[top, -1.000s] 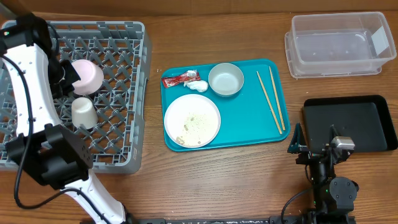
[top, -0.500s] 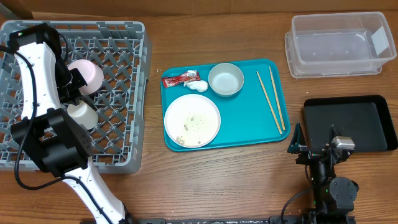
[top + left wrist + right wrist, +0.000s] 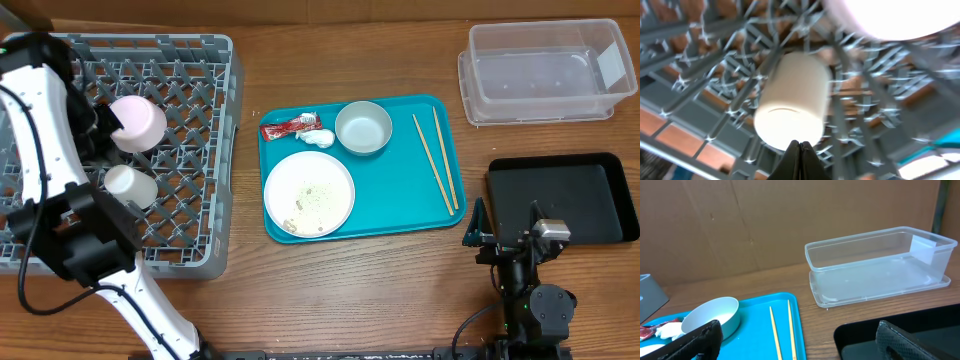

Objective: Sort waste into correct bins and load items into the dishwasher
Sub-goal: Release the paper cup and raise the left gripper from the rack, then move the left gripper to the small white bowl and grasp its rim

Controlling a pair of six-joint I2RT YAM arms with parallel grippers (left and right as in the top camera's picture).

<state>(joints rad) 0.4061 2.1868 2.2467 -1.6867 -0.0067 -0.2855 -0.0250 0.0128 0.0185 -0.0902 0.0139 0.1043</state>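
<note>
Over the wooden table (image 3: 350,280), left end effector (image 3: 800,150) clenched, right end effector (image 3: 799,336) released.

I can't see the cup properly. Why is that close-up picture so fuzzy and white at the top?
Left wrist view: the camera is moving, so the white cup and rack look blurred, and the pale bowl glares pure white. Overhead view: sharp, evenly lit. Right wrist view: the clear tub is sharp.
</note>
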